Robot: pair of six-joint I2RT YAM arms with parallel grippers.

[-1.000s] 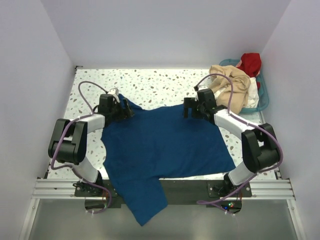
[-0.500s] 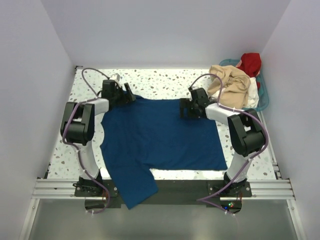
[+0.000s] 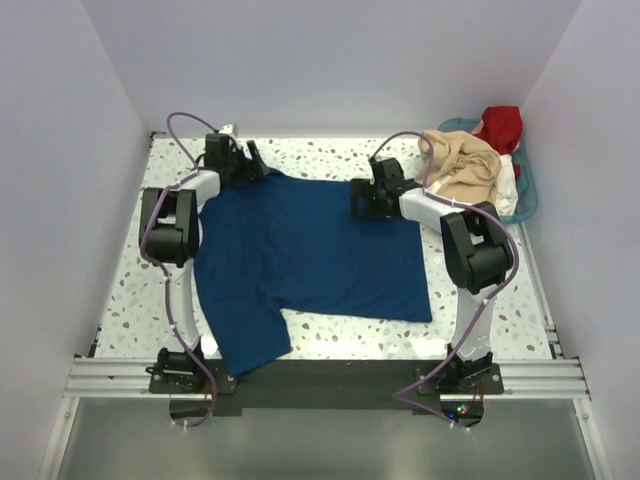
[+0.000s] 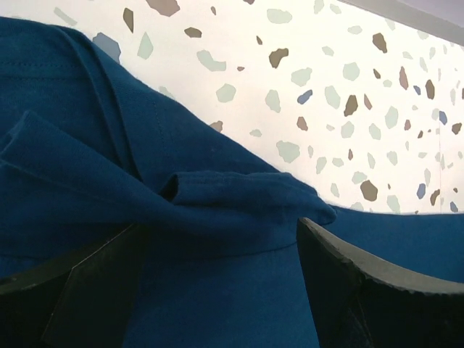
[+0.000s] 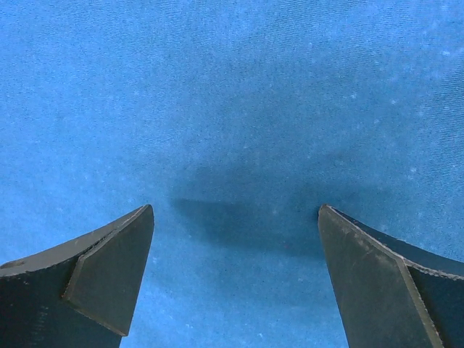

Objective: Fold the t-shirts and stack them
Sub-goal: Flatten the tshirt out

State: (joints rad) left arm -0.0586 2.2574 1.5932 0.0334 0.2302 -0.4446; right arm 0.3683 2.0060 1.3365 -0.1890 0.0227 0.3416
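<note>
A dark navy t-shirt [image 3: 310, 250] lies spread across the speckled table, one sleeve [image 3: 245, 345] reaching the near edge. My left gripper [image 3: 255, 165] is at its far left corner, open, and the left wrist view shows a bunched fold of the navy cloth [image 4: 239, 192] between the spread fingers of that gripper [image 4: 219, 232]. My right gripper [image 3: 362, 205] is over the far right edge, open; in the right wrist view this gripper [image 5: 235, 210] has only flat blue cloth [image 5: 232, 87] under it. Beige [image 3: 462, 165], red [image 3: 502, 125] and white [image 3: 506, 190] t-shirts are piled at the back right.
A teal plastic basket [image 3: 527, 195] in the back right corner holds the piled shirts, the beige one spilling over its rim. White walls close the table on three sides. Bare speckled tabletop [image 3: 330, 160] shows behind the navy shirt and along the near right.
Both arms have reached farther from their bases, and the navy shirt has slid with them up onto the table; far less of it hangs over the near edge.
</note>
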